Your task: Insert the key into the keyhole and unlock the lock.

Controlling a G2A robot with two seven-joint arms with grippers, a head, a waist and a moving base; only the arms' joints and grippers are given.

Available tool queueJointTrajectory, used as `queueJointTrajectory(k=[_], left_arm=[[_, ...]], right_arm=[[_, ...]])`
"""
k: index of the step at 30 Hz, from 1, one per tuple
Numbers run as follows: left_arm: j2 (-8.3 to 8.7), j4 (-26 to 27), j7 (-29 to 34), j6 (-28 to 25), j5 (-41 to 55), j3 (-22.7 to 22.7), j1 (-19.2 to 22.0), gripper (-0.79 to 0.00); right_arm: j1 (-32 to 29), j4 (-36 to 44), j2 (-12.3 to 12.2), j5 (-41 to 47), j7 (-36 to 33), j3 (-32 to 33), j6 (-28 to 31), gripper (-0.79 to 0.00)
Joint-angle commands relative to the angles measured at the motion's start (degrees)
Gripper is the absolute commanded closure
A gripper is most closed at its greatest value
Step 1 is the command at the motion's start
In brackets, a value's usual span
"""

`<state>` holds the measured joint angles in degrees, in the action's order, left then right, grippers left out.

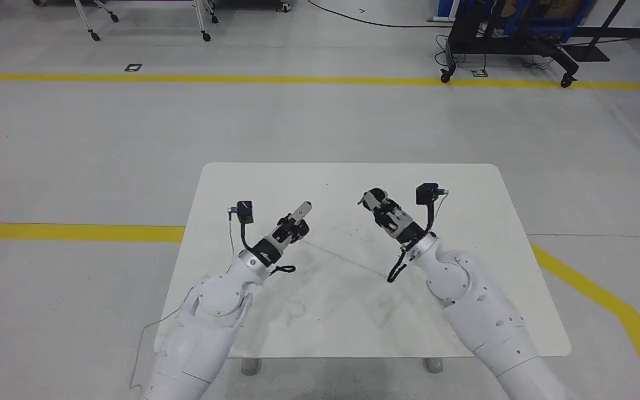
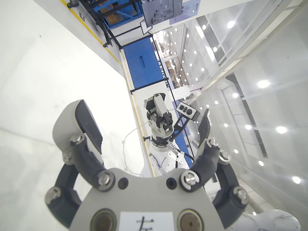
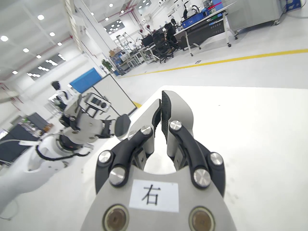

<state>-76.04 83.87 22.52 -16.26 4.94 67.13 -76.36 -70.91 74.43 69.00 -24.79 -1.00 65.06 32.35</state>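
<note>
The left gripper (image 2: 144,108) stands released, its two ribbed pads (image 2: 87,121) spread well apart with nothing between them; the right gripper (image 3: 161,108) is clenched, pad pressed to pad, on a small thin thing, likely the key, which juts from its fingertips; both are held over the middle of the white table (image 1: 470,300), near each other but apart; where the lock lies I cannot tell from these views, but the task looks to be under way, with the key likely in the right gripper and the left coming to meet it. The risks from here follow from that: a thin, flat key is likely to slip or twist between such broad pads, and a key gripped askew would jam at the keyhole; a lock left unsteadied would probably turn with the key rather than open.
</note>
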Motion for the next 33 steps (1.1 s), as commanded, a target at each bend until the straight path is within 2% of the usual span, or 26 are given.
queueJointTrajectory(k=[1,3,6,7,8,12,18,33], left_arm=[[-0.12,-0.08,0.51,-0.75,0.2,-0.89,0.09,-0.785],[-0.24,-0.02,1.35,-1.69,0.45,-1.89,0.09,-0.751],[-0.4,-0.21,2.66,-3.11,2.01,-2.93,0.02,-0.576],[-0.45,-0.42,2.89,-3.58,2.72,-3.06,0.02,-0.551],[-0.48,-0.6,2.98,-3.94,3.01,-3.2,0.05,-0.388],[-0.57,-1.23,1.99,-5.1,0.67,-4.05,0.23,-0.305],[-0.72,-1.72,-0.74,-5.45,-3.92,-5.42,0.2,-0.246],[-0.8,-2.32,-2.55,-5.33,-4.02,-5.25,0.41,-0.256]], right_arm=[[0.19,-0.3,0.26,5.86,-2.29,-0.39,0.51,0.0],[0.43,-0.64,0.5,10.42,-3.89,-0.54,0.84,0.0],[0.89,-1.2,0.66,14.06,-6.0,-0.38,0.9,0.0],[1.03,-1.31,0.68,14.54,-6.67,-0.35,1.0,0.0],[1.08,-1.44,0.71,14.55,-7.6,-0.59,1.02,0.0],[0.91,-1.49,1.11,17.44,-9.78,-1.83,1.84,0.0],[1.45,-2.49,1.59,20.65,-12.32,-2.9,2.72,0.0],[2.15,-3.32,1.8,25.91,-21.19,-3.46,5.23,0.0]])
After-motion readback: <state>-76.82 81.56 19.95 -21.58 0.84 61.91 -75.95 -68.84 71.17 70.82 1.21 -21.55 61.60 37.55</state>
